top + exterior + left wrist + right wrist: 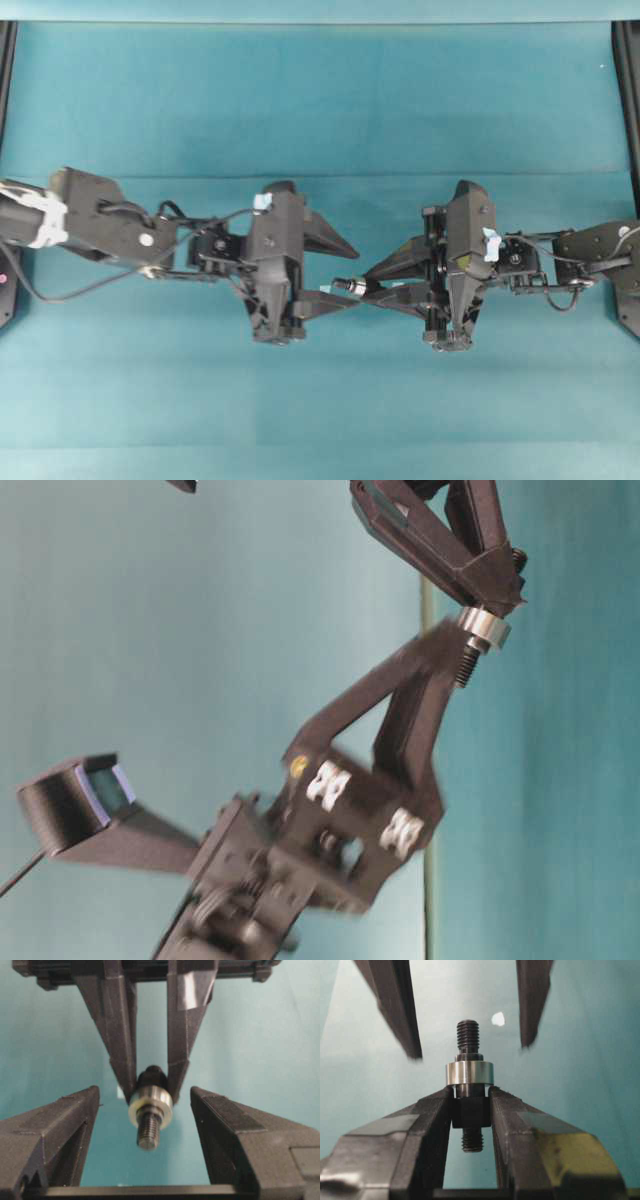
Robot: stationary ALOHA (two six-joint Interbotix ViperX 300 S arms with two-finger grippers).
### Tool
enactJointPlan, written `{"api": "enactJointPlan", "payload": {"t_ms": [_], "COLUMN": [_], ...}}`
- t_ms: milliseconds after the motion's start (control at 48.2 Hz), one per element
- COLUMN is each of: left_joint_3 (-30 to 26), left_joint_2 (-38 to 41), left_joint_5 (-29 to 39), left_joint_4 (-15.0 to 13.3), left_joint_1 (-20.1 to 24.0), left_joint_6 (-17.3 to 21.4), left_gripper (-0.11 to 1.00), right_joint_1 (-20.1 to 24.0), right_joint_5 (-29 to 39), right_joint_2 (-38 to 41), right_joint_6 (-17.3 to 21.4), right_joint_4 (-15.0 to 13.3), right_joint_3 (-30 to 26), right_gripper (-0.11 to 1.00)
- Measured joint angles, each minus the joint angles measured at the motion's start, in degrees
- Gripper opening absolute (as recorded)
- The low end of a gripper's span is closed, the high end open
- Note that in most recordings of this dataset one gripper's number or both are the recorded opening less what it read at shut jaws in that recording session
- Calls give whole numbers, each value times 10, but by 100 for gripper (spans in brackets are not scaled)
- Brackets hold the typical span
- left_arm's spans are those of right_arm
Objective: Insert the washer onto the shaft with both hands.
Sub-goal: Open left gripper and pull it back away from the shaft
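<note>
- Black right gripper (470, 1110) fills the lower frame of its wrist view, fingers clamped on the dark grey stepped metal shaft (468, 1035).
- Silvery metal ring washer (469, 1073) already sits on that shaft, centre frame.
- Your left gripper (145, 1110) stands wide, holding nothing; back it straight off without brushing the washer.
- No readable writing shows.

A teal tabletop (320, 90) is filling nearly the whole overhead view, lying matte under soft, even light. Dark frame rails (627, 90) are running along its left and right edges. A faint crease is crossing it below the far edge.
</note>
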Motion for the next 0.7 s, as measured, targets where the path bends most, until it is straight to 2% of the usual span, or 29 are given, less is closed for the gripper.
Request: {"api": "enactJointPlan", "payload": {"t_ms": [415,705], "left_joint_3": [55,121], "left_joint_2": [-114,-203], "left_joint_5": [129,155], "left_joint_4": [0,0], "left_joint_1": [-1,-1], "left_joint_6": [7,7], "left_gripper": [74,74], "right_joint_1": [0,0], "right_joint_5": [-1,-1], "right_joint_2": [0,-1], "right_joint_6": [0,0], "right_joint_4": [-1,0], "right_joint_3": [0,0], "right_gripper": [0,0]}}
